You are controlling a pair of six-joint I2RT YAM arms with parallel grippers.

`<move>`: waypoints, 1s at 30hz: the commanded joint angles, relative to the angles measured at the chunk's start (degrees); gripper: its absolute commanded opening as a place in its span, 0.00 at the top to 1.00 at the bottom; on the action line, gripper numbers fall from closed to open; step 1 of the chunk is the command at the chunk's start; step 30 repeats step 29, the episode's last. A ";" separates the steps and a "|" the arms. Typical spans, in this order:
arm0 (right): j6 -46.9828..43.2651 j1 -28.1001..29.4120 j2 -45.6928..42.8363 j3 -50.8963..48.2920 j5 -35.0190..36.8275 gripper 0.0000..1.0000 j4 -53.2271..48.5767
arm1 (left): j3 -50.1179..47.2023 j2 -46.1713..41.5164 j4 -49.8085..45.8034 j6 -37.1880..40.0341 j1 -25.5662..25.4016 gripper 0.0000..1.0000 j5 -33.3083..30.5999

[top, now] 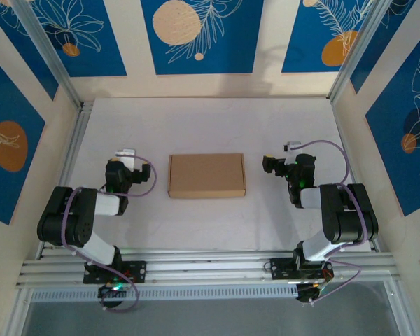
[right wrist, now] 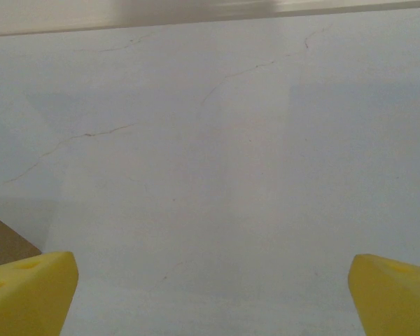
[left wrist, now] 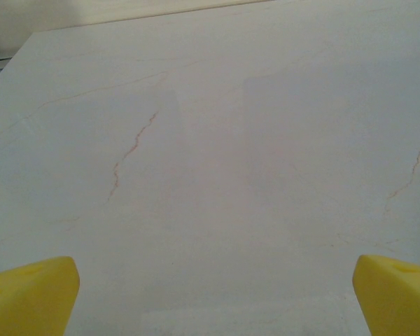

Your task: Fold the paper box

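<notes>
I see the paper box (top: 206, 175) lying flat at the middle of the table (top: 196, 119). The left gripper (left wrist: 213, 273) and right gripper (right wrist: 213, 273) flank it, both released and holding nothing.

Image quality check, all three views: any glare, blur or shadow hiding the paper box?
Top external: even soft light, no glare, the paper box reads sharp with hardly any shadow. Left wrist: the table looks washed out and low in contrast, the yellow fingers soft at the bottom corners. Right wrist: equally hazy, with the box's corner dim and blurred at the left edge.
</notes>
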 commanded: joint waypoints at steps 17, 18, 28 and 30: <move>0.46 -0.27 -1.02 0.29 -0.99 0.01 -0.29 | 0.18 -0.17 2.37 -0.13 0.41 0.00 1.13; 0.45 -0.28 -1.02 0.36 -0.99 0.01 -0.29 | 0.06 -0.17 2.38 -0.15 0.40 0.00 1.13; 0.44 -0.28 -1.02 0.30 -0.99 0.01 -0.29 | 0.18 -0.17 2.21 -0.16 0.45 0.00 1.30; 0.45 -0.27 -1.03 0.31 -0.99 0.01 -0.29 | 0.07 -0.17 2.41 -0.14 0.43 0.00 1.28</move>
